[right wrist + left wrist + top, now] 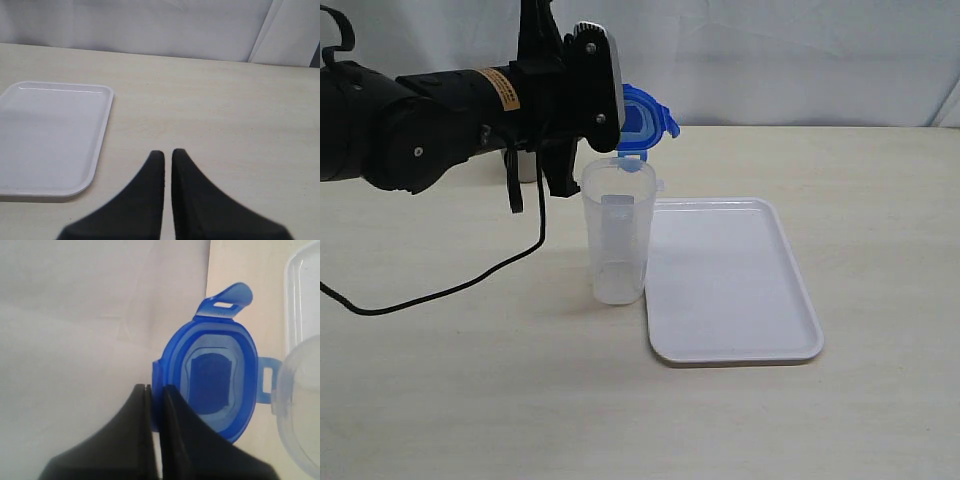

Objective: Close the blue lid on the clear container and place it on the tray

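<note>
Left hand (pixel 156 388) pinches the blue lid (pixel 212 377); exterior view hides that grip.

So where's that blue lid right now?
In the exterior view the blue lid hangs in the left gripper, just above the clear container, left of centre.

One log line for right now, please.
left gripper: shut on blue lid, tilted at clear container rim, unseated | clear container: upright on table beside tray | right gripper: shut, empty

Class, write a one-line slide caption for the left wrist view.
Left claw pinches the blue lid by its edge, close to the open clear container.
</note>
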